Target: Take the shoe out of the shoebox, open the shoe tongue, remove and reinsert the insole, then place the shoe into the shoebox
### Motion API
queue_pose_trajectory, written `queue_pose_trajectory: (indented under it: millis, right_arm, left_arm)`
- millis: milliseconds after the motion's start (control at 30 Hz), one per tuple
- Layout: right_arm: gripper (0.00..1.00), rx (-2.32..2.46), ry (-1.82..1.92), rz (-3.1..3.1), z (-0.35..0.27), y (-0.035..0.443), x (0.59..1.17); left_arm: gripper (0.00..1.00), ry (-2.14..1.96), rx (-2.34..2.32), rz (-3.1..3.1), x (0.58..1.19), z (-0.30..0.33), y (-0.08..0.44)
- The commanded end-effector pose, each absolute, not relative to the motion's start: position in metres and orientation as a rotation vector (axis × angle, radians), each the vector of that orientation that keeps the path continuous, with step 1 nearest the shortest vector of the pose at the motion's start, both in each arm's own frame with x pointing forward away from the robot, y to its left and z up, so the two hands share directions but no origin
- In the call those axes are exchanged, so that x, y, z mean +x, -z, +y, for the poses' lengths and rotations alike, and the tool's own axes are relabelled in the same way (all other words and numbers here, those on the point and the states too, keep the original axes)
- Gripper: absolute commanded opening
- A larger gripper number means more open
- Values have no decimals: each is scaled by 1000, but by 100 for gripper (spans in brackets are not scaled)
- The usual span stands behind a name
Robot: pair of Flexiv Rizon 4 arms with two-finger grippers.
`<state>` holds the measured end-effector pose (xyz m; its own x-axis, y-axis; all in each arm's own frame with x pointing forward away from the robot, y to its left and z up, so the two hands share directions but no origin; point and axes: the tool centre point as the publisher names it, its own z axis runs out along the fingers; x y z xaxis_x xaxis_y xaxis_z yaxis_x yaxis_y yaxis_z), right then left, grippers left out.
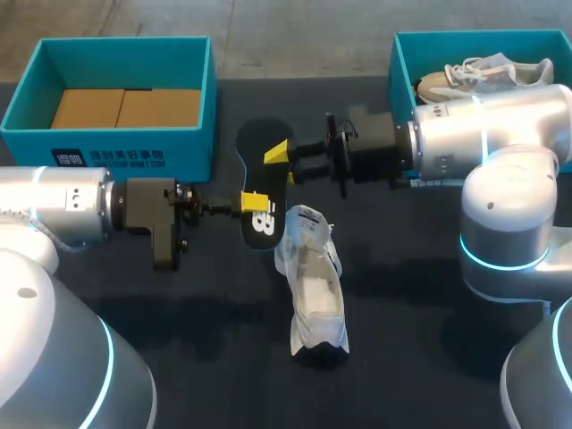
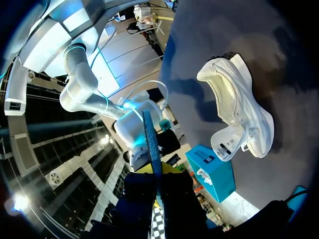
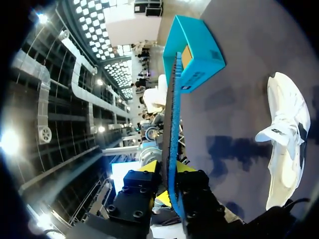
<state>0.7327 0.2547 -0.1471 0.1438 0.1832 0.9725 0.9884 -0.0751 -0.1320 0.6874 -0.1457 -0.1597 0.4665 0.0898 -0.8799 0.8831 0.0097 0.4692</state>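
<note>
Held a flat black insole (image 1: pixel 254 141) clear of the dark table (image 1: pixel 402 357), just above the centre of the frame, pinched by the left gripper only. Clenched the left gripper (image 1: pixel 255 204) on its lower end, by the white print, with the arm entering from the left edge. Was closing the right gripper (image 1: pixel 278 154) on its upper part, with the arm entering from the right. Seen from each wrist, stood edge-on between that gripper's fingers. Found the white mesh sneaker (image 1: pixel 315 286) lying on the table just below centre, apart from both grippers, with its tongue (image 2: pixel 227 144) folded outward. Found a teal shoebox (image 1: pixel 125 143) holding brown cardboard (image 1: pixel 125 107) at upper left. Found a second teal shoebox (image 1: pixel 402 54) holding a beige-and-white shoe (image 1: pixel 474 76) at upper right.
</note>
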Motion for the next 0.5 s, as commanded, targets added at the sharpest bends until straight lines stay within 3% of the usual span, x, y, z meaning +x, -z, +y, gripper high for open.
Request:
queue_pose_trajectory:
  millis: [33,400,500]
  right_arm:
    - [9,-1466,1061,-1194,256,147,730]
    - [21,-1477,1087,-1180,250,144,733]
    - [17,-1474,1090,-1176,251,144,734]
  left_arm:
    - [0,776,1437,913,687,-147,160]
    - [0,776,1437,913,687,-147,160]
    - [0,776,1437,913,687,-147,160]
